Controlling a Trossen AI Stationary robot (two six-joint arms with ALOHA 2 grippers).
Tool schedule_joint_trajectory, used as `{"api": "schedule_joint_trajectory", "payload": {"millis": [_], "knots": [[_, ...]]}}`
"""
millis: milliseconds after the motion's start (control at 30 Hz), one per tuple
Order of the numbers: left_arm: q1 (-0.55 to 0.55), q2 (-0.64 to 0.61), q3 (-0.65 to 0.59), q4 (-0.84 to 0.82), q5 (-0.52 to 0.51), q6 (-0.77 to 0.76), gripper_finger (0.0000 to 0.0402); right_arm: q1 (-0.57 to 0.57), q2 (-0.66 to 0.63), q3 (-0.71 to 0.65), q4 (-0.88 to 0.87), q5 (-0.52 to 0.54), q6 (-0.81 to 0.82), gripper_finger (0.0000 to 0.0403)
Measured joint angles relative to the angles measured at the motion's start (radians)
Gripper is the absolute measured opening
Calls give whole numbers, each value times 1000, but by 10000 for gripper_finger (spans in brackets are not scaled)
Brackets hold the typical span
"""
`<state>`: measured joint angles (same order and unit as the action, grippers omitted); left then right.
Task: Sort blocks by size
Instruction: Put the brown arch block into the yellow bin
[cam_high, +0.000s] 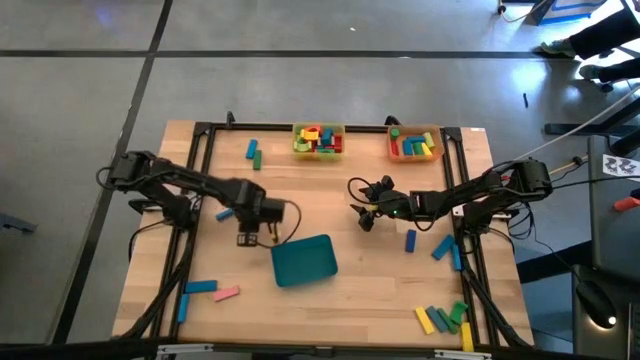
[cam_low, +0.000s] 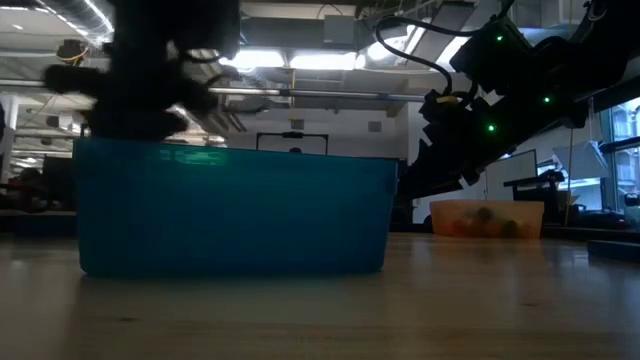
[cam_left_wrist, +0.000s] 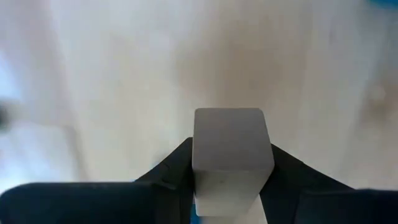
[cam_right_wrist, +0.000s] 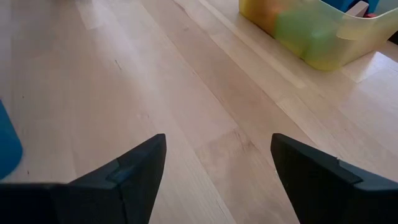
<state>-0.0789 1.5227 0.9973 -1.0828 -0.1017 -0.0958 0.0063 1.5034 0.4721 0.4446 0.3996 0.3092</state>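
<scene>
A pale block (cam_left_wrist: 229, 149) sits clamped in the left hand (cam_high: 246, 238) at the teal tray's (cam_high: 318, 270) ten o'clock, ready for sorting, while the right hand (cam_high: 362, 213) waits with fingers spread.

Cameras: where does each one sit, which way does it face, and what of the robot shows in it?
High: overhead, straight down; both arms, left gripper, right gripper, teal tray.
Low: table height, level across; teal tray close, arms above.
Left wrist: past its fingers, shut on a pale block.
Right wrist: open fingers, yellow tray.
Shared: high and low both show the teal tray.
</scene>
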Motion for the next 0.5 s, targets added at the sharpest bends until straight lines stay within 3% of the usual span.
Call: {"api": "schedule_joint_trajectory", "payload": {"millis": [167, 500], "knots": [[113, -8, 74, 142, -66, 120, 117, 0, 0, 0, 0, 0, 0, 292], [361, 2, 76, 752, -68, 357, 119, 0, 0, 0, 0, 0, 0, 292]]}}
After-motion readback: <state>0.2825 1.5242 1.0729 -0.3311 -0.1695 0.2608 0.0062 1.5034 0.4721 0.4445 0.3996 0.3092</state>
